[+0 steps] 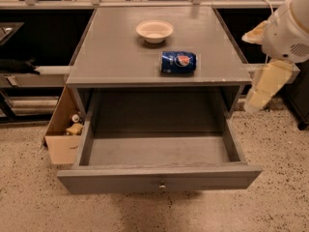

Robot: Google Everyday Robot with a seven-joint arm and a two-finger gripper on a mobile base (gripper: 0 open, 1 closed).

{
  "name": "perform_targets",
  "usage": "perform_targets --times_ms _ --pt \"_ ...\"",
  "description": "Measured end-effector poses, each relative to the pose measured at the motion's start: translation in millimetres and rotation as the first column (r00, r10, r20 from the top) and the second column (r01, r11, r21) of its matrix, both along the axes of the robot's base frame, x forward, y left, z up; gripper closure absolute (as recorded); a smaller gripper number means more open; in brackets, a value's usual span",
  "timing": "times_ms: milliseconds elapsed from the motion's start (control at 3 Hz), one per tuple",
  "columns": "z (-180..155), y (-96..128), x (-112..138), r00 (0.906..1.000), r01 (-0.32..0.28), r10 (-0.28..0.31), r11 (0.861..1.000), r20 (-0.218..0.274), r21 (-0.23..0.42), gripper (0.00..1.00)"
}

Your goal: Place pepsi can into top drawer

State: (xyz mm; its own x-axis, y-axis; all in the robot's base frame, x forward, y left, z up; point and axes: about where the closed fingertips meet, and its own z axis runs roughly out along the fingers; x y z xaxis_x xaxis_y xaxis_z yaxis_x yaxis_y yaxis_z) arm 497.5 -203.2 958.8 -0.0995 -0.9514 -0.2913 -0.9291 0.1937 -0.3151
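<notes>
Gripper hangs off the cabinet's right side, above the top and well apart from the pepsi can. It's spread open. The can lies on its side on the cabinet top, near the cream bowl. Top drawer is pulled out. For the pick, we'd approach from above, grip across the can's round body so it can't roll, and clear the bowl. Arm enters from the right, angled down-left.

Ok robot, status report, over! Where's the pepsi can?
Gripper hangs right of the cabinet. Pepsi can on its side on top, by bowl. Top drawer open, nothing blocking.
</notes>
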Motion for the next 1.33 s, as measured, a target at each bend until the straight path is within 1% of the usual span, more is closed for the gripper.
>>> perform_targets --times_ms 333,667,1000,1333 --pt "-26.4 15.9 41.2 0.9988 -0.046 0.045 0.997 0.019 0.067 0.00" --pt "-26.4 15.9 41.2 0.9988 -0.046 0.045 0.997 0.019 0.067 0.00" --pt "-34.4 24.4 60.1 0.9975 -0.067 0.064 0.994 0.029 0.087 0.00" --pt "-43.9 42.1 98.5 0.9940 -0.104 0.100 0.988 0.044 0.115 0.00"
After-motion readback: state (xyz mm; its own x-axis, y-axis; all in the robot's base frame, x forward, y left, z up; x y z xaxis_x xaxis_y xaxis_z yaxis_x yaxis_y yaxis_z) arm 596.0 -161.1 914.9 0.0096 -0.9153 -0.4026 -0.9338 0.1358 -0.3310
